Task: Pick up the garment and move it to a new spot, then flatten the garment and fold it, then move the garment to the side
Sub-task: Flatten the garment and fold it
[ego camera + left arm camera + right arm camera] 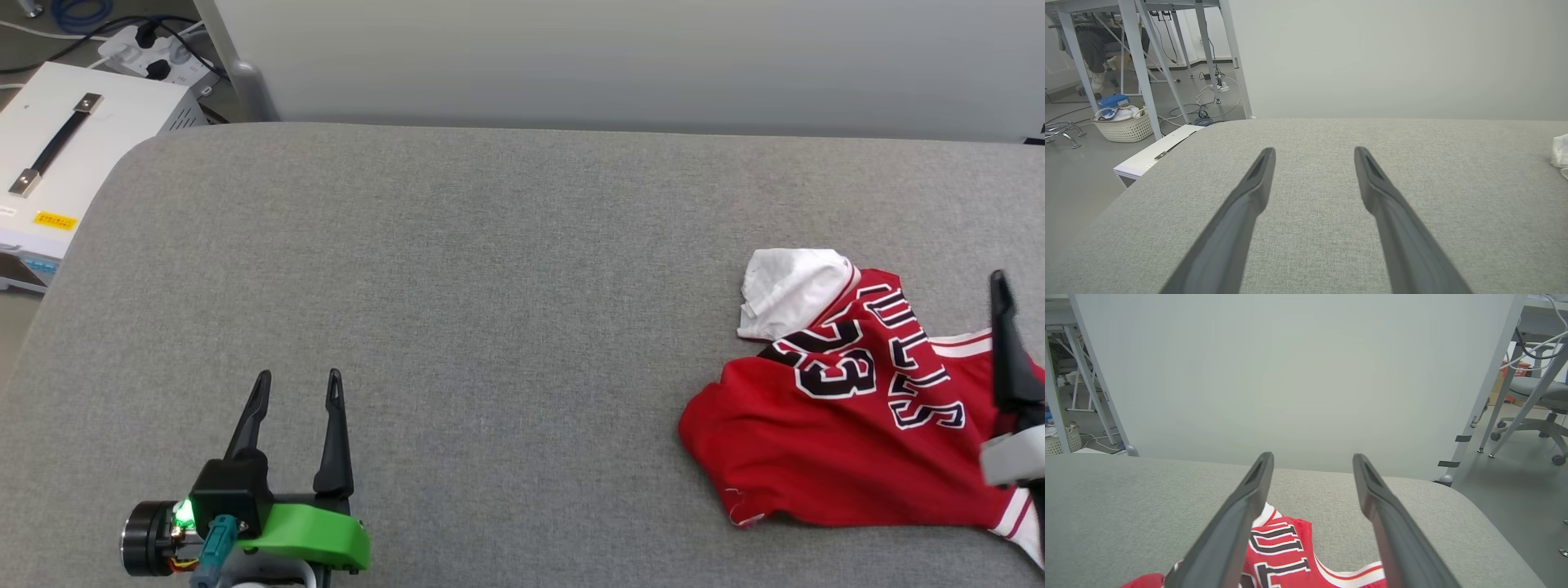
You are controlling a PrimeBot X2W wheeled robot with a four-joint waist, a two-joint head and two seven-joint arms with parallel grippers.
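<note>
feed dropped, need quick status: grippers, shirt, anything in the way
Left gripper open, over table. Right gripper open, above shirt, not gripping it. Shirt crumpled at table's right, 23 showing. Nothing seen in the way.

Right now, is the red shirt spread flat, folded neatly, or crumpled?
Crumpled: the garment lies bunched on the grey surface, one white sleeve wadded at its far edge, and creases bend the lettering.

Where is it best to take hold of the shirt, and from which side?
Probably the white sleeve, bunched at the far left corner of the shirt: a raised fold, easy to pinch. Come from above with the open right gripper, nearest to it.
</note>
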